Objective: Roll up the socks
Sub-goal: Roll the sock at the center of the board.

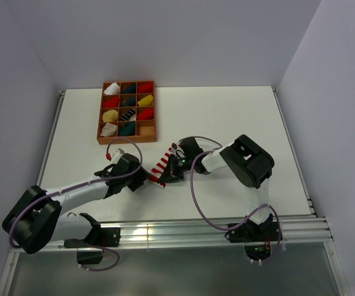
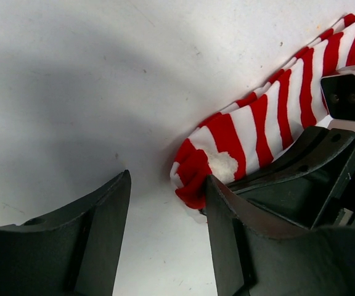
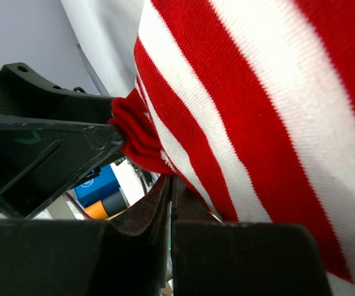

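The striped sock (image 1: 161, 164) is lying stretched out on the worktop (image 1: 239, 117), a little left of the middle and towards the near edge, running diagonally between the two arms. Its bunched red end is pointing near-left. The right claw (image 1: 172, 168) is sitting shut close to that end and, as far as its own cramped view lets me judge, is pinching the fabric there. The left claw (image 2: 168, 191) is standing open with nothing between its jaws, one finger just beside the red end. I'd say the roll is only beginning. Next, the left claw needs to catch that end and turn it over onto the striped length. The tray (image 1: 101, 117) of bundles is sitting far left.
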Available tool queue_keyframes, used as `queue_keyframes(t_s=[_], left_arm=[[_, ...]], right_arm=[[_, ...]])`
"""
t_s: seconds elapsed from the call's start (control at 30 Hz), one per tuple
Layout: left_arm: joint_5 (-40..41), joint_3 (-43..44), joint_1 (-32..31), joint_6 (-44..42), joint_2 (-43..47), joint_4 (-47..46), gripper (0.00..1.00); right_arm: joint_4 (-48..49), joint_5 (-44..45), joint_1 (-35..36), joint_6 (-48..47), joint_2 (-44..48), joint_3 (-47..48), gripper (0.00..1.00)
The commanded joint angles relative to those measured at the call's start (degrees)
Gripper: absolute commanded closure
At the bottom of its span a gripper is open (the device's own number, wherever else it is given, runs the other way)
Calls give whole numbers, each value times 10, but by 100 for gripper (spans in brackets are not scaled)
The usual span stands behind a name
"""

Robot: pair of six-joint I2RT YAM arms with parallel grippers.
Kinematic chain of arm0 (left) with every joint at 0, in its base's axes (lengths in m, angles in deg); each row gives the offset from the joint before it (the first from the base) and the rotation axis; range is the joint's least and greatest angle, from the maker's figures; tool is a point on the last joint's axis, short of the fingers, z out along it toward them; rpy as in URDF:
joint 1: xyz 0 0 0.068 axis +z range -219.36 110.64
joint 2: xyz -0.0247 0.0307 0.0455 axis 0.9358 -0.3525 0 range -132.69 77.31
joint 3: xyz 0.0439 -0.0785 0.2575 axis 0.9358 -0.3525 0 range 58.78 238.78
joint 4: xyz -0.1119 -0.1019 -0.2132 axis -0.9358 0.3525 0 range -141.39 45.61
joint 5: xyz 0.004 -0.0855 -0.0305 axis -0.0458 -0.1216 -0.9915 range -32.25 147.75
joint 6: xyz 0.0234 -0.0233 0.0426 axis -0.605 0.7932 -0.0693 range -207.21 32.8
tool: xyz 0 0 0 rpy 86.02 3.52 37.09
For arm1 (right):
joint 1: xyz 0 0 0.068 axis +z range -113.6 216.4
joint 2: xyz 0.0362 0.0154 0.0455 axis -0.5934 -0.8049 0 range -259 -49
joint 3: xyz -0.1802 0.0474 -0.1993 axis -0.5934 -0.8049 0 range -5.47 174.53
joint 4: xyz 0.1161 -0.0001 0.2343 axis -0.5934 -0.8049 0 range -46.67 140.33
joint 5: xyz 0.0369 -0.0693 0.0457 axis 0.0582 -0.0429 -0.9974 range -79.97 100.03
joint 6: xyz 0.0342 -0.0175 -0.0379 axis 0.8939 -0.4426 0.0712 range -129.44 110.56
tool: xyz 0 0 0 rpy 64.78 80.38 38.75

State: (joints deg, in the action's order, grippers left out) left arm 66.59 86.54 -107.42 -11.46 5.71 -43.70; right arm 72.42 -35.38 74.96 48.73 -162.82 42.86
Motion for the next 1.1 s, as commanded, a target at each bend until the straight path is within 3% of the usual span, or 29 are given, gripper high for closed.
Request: queue_keyframes(t_s=[0.0, 0.17, 0.47, 0.73, 0.93, 1.07], left_arm=[[4, -17, 0, 8, 21, -29, 43], [-1, -38, 1, 2, 30, -69, 45], [-15, -22, 0, -13, -14, -84, 59], [-15, 14, -1, -22, -33, -43, 79], [-23, 74, -3, -40, -66, 19, 97], [-20, 119, -5, -55, -88, 81, 100]], right_arm=[[-45, 44, -5, -5, -32, -26, 100], [-40, 41, -7, -3, -35, -27, 100], [-55, 49, -8, -18, -29, -17, 100], [-104, 96, -7, -110, 10, 8, 100], [-123, 162, 6, -190, 69, 4, 86], [-127, 227, 30, -259, 117, -5, 77]])
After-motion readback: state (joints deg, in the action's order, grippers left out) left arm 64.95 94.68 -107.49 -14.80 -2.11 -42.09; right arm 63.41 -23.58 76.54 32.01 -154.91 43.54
